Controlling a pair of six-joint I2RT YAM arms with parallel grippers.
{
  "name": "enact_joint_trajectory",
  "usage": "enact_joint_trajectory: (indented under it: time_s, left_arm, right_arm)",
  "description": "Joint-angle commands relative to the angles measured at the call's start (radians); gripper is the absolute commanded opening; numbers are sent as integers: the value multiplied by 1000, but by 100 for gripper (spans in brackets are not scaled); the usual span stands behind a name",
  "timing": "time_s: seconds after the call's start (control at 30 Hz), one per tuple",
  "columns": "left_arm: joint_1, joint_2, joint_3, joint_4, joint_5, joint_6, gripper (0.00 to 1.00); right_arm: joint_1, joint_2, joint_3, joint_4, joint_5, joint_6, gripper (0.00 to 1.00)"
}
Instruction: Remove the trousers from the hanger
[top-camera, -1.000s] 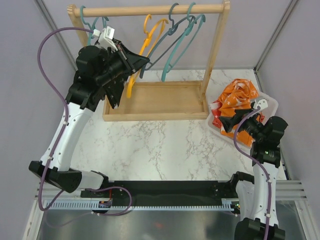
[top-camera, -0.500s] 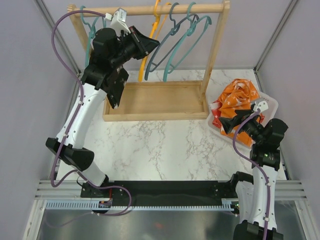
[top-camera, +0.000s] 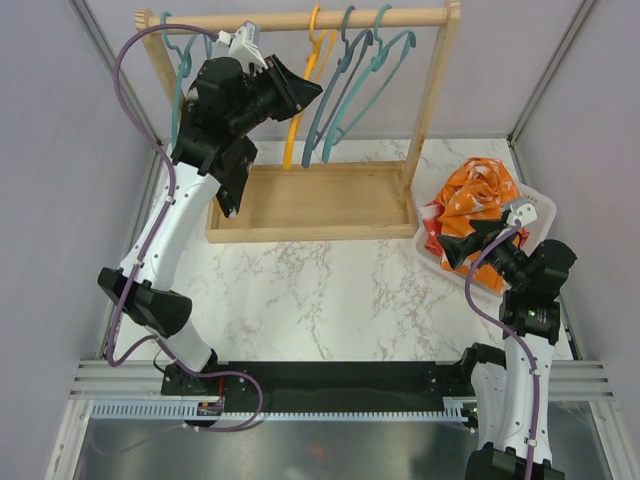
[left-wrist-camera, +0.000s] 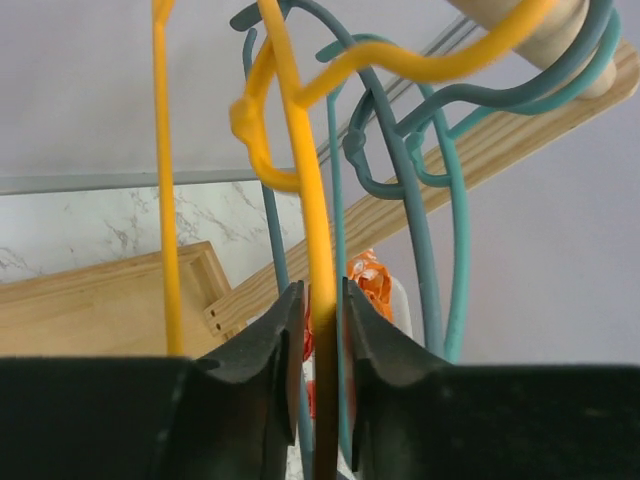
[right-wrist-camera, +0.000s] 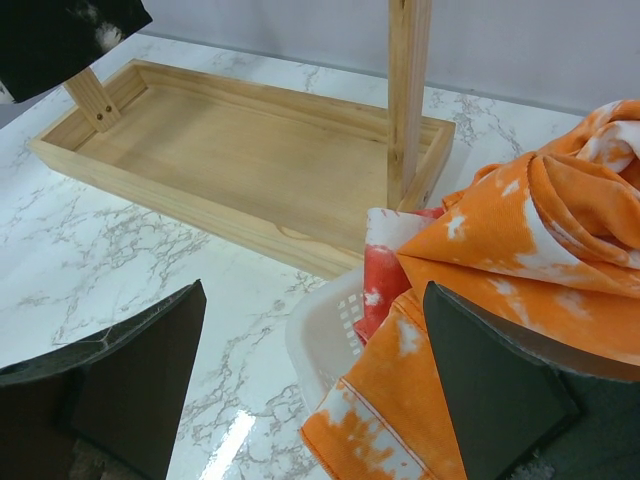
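- Trousers (top-camera: 478, 195) lie heaped in the basket (top-camera: 543, 207) at the table's right in the top view, orange on top and red beneath. A beige pair cannot be made out. Black cloth with white patches hangs at the rail's left end, partly behind the left arm.
- In the same view, the left gripper (top-camera: 303, 97) is raised to the rail and is opening around the yellow hanger (top-camera: 292, 140), whose hook appears to sit over the rail. The right gripper (top-camera: 468, 243) hovers at the basket's near side, touching nothing.
- In the left wrist view, the left gripper (left-wrist-camera: 322, 300) has its jaws narrow, slightly open around the yellow hanger (left-wrist-camera: 300, 180) at its wire. Teal hangers (left-wrist-camera: 458, 250) crowd just to the right, their hooks on the rail (left-wrist-camera: 548, 25).
  - The step looks like settling this bare hanger back on the rail.
  - Done well, the hook should be seen fully over the wood before the jaws open wide.
  - The fingers should then back out straight, away from the teal loops, which could snag.
- In the right wrist view, the right gripper (right-wrist-camera: 312, 340) is spread wide and empty over the basket (right-wrist-camera: 322, 335) at its rim.
  - The orange pair (right-wrist-camera: 540, 230) fills the right side and the red pair (right-wrist-camera: 385, 262) peeks out under it.
  - The post (right-wrist-camera: 408, 90) and the tray (right-wrist-camera: 250, 140) stand close behind the basket.
  - Open marble for moving lies to the left and near side.
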Motion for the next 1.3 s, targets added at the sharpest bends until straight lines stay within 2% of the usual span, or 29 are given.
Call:
enact_joint_trajectory:
  time_s: [0.0, 0.03, 0.1, 0.13, 0.23, 0.33, 0.67, 1.0, 1.13, 1.27]
  left_arm:
    - [2, -51, -16, 23, -18, 36, 31]
    - [2, -62, -20, 19, -20, 52, 40]
    - [3, -96, -39, 4, -30, 66, 48]
    - [2, -108, -45, -5, -32, 81, 55]
    - [2, -156, -63, -43, -37, 121, 68]
    - [3, -208, -62, -86, -43, 168, 74]
    - [31, -381, -42, -280, -254, 340, 82]
    - [60, -418, 6, -344, -570, 496, 85]
    - [92, -395, 20, -363, -597, 520, 85]
    - [166, -365, 23, -384, -563, 503, 85]
  right_arm:
    - [-3, -8, -4, 49, -24, 6, 98]
    - [-3, -9, -5, 50, -24, 6, 98]
    - [-3, -11, -5, 50, -24, 5, 98]
    - [-3, -11, -7, 50, -24, 8, 98]
    - [-3, -14, -8, 53, -25, 6, 98]
    - [-3, -17, -8, 55, -25, 8, 98]
    - [-3, -20, -11, 61, -31, 14, 98]
    - [-3, -24, -13, 66, -36, 18, 98]
    - [-3, -24, -14, 67, -42, 23, 98]
    - [-3, -26, -16, 69, -42, 25, 98]
